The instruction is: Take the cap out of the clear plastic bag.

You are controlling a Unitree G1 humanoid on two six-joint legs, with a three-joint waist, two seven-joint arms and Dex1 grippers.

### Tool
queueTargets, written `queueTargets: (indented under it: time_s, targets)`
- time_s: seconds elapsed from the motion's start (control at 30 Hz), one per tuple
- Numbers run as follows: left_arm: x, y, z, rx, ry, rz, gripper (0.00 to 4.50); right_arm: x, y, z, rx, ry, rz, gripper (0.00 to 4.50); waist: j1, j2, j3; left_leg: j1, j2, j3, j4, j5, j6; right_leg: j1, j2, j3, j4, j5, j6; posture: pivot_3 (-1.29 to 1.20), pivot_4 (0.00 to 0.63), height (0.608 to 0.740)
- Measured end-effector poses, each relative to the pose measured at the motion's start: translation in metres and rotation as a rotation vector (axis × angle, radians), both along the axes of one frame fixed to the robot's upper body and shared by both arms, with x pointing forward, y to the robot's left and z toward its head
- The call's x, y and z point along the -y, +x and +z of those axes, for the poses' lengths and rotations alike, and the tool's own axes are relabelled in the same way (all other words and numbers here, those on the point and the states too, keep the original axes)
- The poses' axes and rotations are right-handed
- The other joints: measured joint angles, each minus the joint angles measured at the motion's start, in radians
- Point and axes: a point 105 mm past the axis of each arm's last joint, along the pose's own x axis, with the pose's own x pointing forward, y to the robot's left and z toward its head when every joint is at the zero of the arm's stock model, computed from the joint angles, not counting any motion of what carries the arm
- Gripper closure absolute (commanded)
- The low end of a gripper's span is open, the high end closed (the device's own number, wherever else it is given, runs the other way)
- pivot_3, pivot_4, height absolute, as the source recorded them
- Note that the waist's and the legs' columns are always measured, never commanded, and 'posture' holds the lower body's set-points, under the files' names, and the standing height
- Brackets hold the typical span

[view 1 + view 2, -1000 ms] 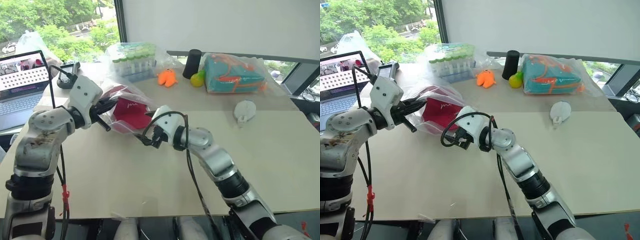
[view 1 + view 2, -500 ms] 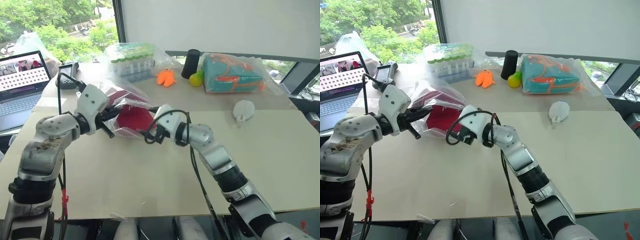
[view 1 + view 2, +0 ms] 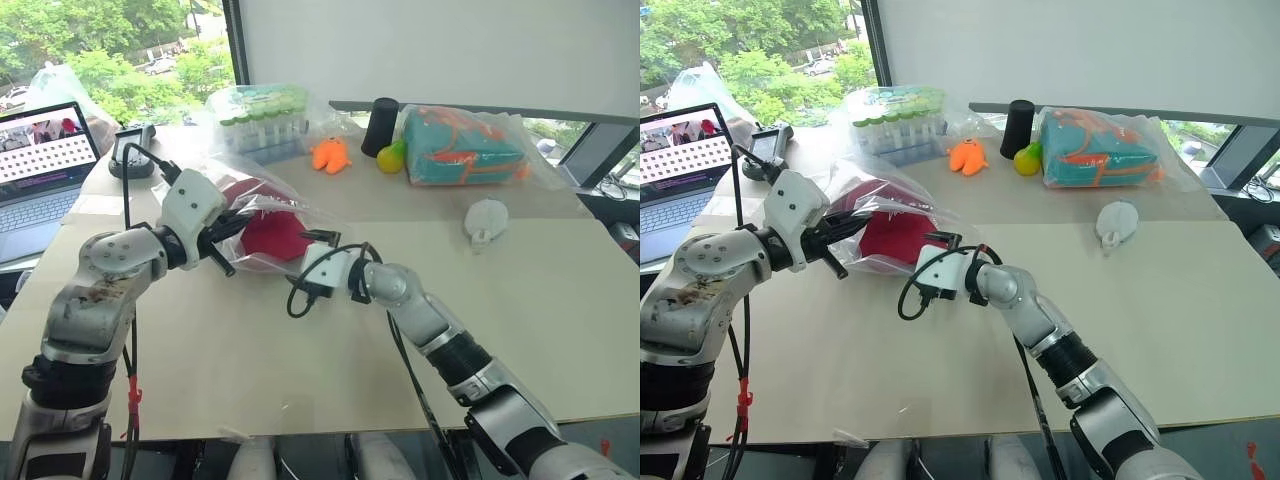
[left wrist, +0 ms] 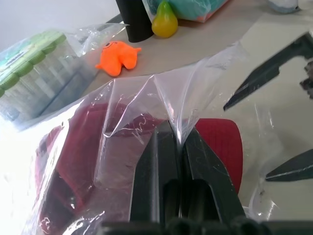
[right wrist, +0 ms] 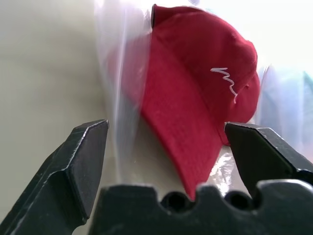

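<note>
The dark red cap (image 5: 195, 93) lies inside the clear plastic bag (image 4: 142, 98), its brim toward the bag's open end and a small white script on its crown. The bag rests on the table left of centre (image 3: 262, 215). My left gripper (image 4: 177, 133) is shut on a pinched fold of the bag's upper film, holding it up above the cap. My right gripper (image 5: 166, 126) is open at the bag's mouth, low over the table. Its two fingers (image 4: 274, 68) stand on either side of the brim without touching it.
Along the far side stand a bagged tube rack (image 3: 262, 118), an orange toy (image 3: 333, 155), a black cylinder (image 3: 383, 125), a yellow-green pear (image 3: 393, 158) and a bagged teal box (image 3: 465, 145). A white pouch (image 3: 488, 220) lies to the right. A laptop (image 3: 40, 165) sits far left.
My right gripper has dropped lower toward the table, rolled, and now faces the cap's brim at the bag's mouth. The left gripper keeps its hold on the bag.
</note>
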Motion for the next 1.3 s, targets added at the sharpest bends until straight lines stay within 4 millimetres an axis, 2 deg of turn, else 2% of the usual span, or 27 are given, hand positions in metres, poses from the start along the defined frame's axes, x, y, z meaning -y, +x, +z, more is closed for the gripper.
queueTargets:
  time_s: [0.13, 0.27, 0.47, 0.53, 0.63, 0.7, 0.77, 0.83, 0.9, 0.97, 1.1, 1.3]
  targets:
    - [0.001, -0.001, 0.0, -0.004, -0.005, -0.003, 4.45, -0.008, 0.01, 0.005, 0.153, -0.044, -0.036, 0.0, -0.001, 0.0, 0.0, 0.0, 0.0, 0.0, 0.0, 0.0, 0.0, 0.0, 0.0, 0.0, 0.0, 0.0, 0.0, 0.0, 0.15, 0.74]
    - [0.002, -0.001, -0.001, -0.006, -0.007, -0.005, 4.45, -0.015, 0.01, 0.004, 0.167, -0.03, -0.039, 0.0, 0.0, 0.0, 0.0, 0.0, 0.0, 0.0, 0.0, 0.0, 0.0, 0.0, 0.0, 0.0, 0.0, 0.0, 0.0, 0.0, 0.15, 0.74]
    - [0.003, 0.0, -0.001, -0.005, -0.014, -0.001, 4.45, -0.013, 0.013, 0.001, 0.154, -0.043, -0.034, 0.0, 0.001, 0.0, 0.0, 0.0, 0.0, 0.0, 0.0, 0.0, 0.0, 0.0, 0.0, 0.0, 0.0, 0.0, 0.0, 0.0, 0.15, 0.74]
    - [0.004, 0.0, -0.003, -0.007, -0.017, -0.001, 4.45, -0.014, 0.005, -0.006, 0.084, -0.061, 0.018, 0.0, 0.0, 0.0, 0.0, 0.0, 0.0, 0.0, -0.001, 0.0, 0.0, 0.0, 0.0, 0.0, 0.0, 0.0, 0.0, 0.0, 0.15, 0.74]
    - [0.003, -0.001, -0.007, -0.019, -0.015, 0.0, 4.45, -0.008, -0.02, -0.013, -0.05, -0.05, 0.123, 0.0, 0.003, 0.0, 0.0, 0.0, 0.0, -0.001, -0.001, 0.0, 0.0, 0.001, 0.0, 0.0, -0.001, 0.0, 0.0, 0.0, 0.15, 0.74]
    - [0.003, -0.001, -0.008, -0.022, -0.014, 0.001, 4.45, -0.003, -0.027, -0.006, -0.077, -0.041, 0.152, 0.0, 0.004, 0.0, 0.0, 0.0, 0.0, -0.001, -0.001, 0.0, 0.0, 0.001, 0.0, 0.0, -0.001, 0.0, 0.0, 0.0, 0.15, 0.74]
    - [0.003, -0.001, -0.008, -0.021, -0.014, 0.0, 4.45, 0.004, -0.031, 0.011, -0.083, -0.012, 0.166, 0.0, 0.004, 0.0, 0.0, 0.001, 0.0, -0.001, -0.001, 0.0, 0.0, 0.001, 0.0, 0.0, 0.0, 0.0, 0.0, 0.0, 0.15, 0.74]
    - [0.004, -0.001, -0.009, -0.022, -0.014, -0.002, 4.45, 0.017, -0.028, 0.029, -0.07, 0.028, 0.142, 0.0, 0.006, 0.0, 0.0, 0.002, 0.0, -0.001, -0.001, 0.0, 0.0, 0.002, 0.0, -0.001, 0.0, 0.0, 0.0, 0.0, 0.15, 0.74]
    - [0.005, -0.001, -0.009, -0.024, -0.017, -0.005, 4.45, 0.036, -0.014, 0.047, -0.03, 0.049, 0.064, 0.0, 0.006, 0.0, 0.0, 0.002, 0.0, -0.001, -0.001, 0.0, -0.001, 0.002, 0.0, -0.001, 0.0, 0.0, 0.0, 0.0, 0.15, 0.74]
    - [0.009, -0.001, -0.012, -0.03, -0.023, -0.015, 4.45, 0.045, 0.001, 0.059, 0.027, 0.058, -0.014, 0.0, 0.002, 0.0, 0.0, 0.003, 0.0, 0.0, -0.001, 0.001, -0.001, 0.002, 0.0, 0.0, 0.0, 0.0, -0.001, 0.0, 0.15, 0.74]
    - [0.013, -0.002, -0.015, -0.042, -0.019, -0.03, 4.45, 0.046, 0.011, 0.052, 0.079, 0.03, -0.063, 0.0, 0.001, 0.0, 0.0, 0.002, 0.0, 0.0, -0.003, 0.001, -0.001, 0.001, 0.0, 0.0, 0.0, 0.0, -0.001, 0.0, 0.15, 0.74]
    - [0.014, -0.001, -0.015, -0.041, -0.02, -0.029, 4.45, 0.03, 0.009, 0.046, 0.162, 0.029, -0.048, 0.0, 0.004, 0.0, 0.0, 0.001, 0.0, 0.0, -0.003, 0.001, -0.001, 0.0, 0.0, 0.0, -0.001, 0.0, -0.001, 0.0, 0.15, 0.74]
